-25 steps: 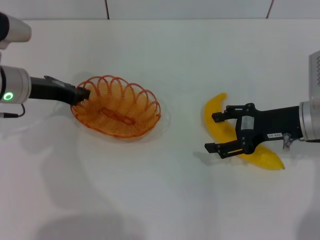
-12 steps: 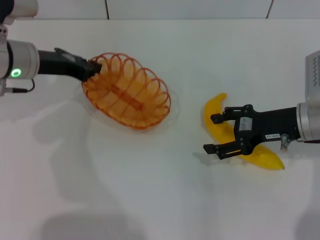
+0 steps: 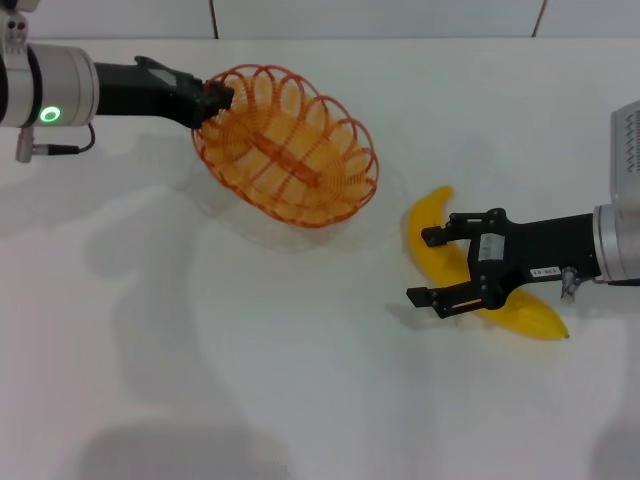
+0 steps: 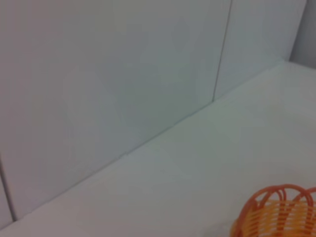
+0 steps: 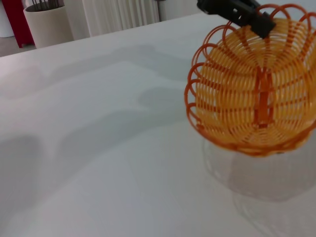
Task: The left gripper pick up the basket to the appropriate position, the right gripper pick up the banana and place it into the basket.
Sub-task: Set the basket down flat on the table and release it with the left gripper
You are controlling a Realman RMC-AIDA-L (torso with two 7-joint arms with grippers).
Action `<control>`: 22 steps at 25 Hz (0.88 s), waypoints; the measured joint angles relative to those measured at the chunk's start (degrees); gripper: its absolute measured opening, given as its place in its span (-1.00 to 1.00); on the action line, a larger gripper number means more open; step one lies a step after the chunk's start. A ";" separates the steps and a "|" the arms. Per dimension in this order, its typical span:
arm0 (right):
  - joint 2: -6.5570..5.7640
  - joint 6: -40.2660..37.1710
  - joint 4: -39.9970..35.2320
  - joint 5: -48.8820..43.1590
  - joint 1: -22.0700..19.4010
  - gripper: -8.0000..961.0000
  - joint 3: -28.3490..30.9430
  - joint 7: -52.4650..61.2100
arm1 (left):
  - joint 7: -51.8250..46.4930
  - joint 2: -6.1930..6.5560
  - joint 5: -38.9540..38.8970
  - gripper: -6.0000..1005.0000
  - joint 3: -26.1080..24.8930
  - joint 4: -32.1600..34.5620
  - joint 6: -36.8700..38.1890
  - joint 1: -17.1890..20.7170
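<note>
Head view shows the left gripper [image 3: 213, 100] clamped on the far-left end of the basket's [image 3: 290, 150] looped rim, holding the orange wire basket clear of the white table [image 3: 300, 380]; a faint shadow lies on the surface under and just beside it. The basket tilts, its open side turned toward the camera, and it sits at the far left-centre of the scene. Right wrist view confirms this: the black fingers [image 5: 247, 15] pinch the rim at the basket's far edge, and the basket hangs above its own shadow.

The right gripper [image 3: 428, 268] hovers low over the banana [image 3: 430, 240], well apart from the basket, toward the right side of the table. Its two fingers are spread wide, one on each side of the fruit's curved middle, not pressed against it as far as can be seen. The banana lies flat on the table, its stem end pointing away toward the far side and its other tip [image 3: 555, 330] poking out beyond the gripper's body toward the near right.
</note>
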 joint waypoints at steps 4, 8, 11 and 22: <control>0.00 0.00 0.00 0.02 0.00 0.86 0.00 0.02 | -0.59 -0.11 -1.98 -0.82 -0.11 -0.11 -0.14 1.42; 0.00 0.00 0.00 0.03 0.05 0.86 0.00 0.21 | -0.93 -0.12 -3.94 -0.82 -0.54 -0.45 -0.71 3.16; -0.04 0.00 0.00 0.03 0.08 0.86 0.00 0.30 | -1.16 -0.10 -5.30 -0.82 -0.64 -0.58 -1.07 4.02; -0.09 -0.17 0.08 -0.12 0.33 0.86 0.00 0.41 | -0.80 0.04 -8.80 -0.82 -0.83 -5.19 -4.50 5.34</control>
